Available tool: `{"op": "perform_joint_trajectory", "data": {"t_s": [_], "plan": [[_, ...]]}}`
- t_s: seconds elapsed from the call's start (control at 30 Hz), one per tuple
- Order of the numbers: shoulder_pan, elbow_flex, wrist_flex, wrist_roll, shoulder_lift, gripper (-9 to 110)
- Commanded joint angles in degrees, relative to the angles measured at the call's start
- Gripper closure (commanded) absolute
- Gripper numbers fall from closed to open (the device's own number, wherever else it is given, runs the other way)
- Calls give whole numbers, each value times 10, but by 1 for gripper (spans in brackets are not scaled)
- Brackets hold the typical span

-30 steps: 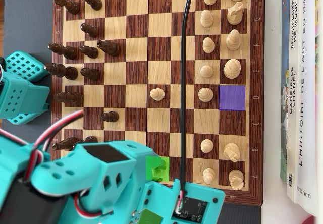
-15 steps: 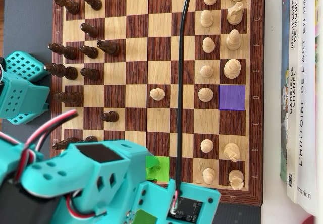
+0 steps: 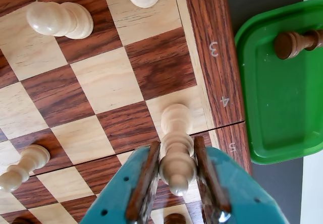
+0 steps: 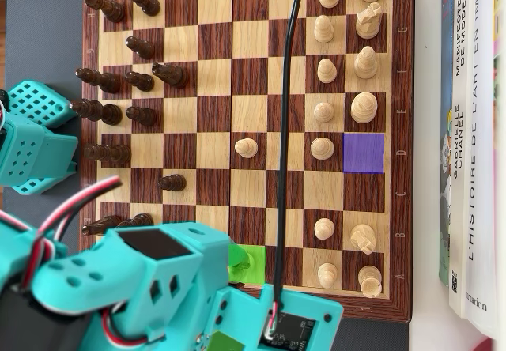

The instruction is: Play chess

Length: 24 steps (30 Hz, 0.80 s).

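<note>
Chessboard border [image 3: 214, 77] in the wrist view carries rank numbers 3, 4 and 5, printed pale on the dark wood. In the overhead view the board's right edge [image 4: 404, 130] shows file letters, with A to D readable and the rest too small to tell. Book spines [image 4: 474, 153] at far right read "L'HISTOIRE DE L'ART EN IMA…", cut off, and "MANIFESTE".

Cream queen [image 3: 176, 146] between a teal claw's [image 3: 176, 183] brown pads, above a board [image 4: 215, 114] chequered dark brown and tan; one square purple [image 4: 364, 153], one green [image 4: 251, 262]; green tray [image 3: 275, 103].
</note>
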Motion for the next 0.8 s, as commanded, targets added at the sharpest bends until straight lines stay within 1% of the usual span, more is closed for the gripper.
{"op": "perform_joint_trajectory", "data": {"t_s": [0.0, 0.47, 0.6, 0.77], "plan": [[10, 1, 1, -3, 25, 90], [6, 7, -4, -3, 25, 90], [7, 7, -4, -4, 25, 87], [6, 4, -5, -4, 25, 87]]}}
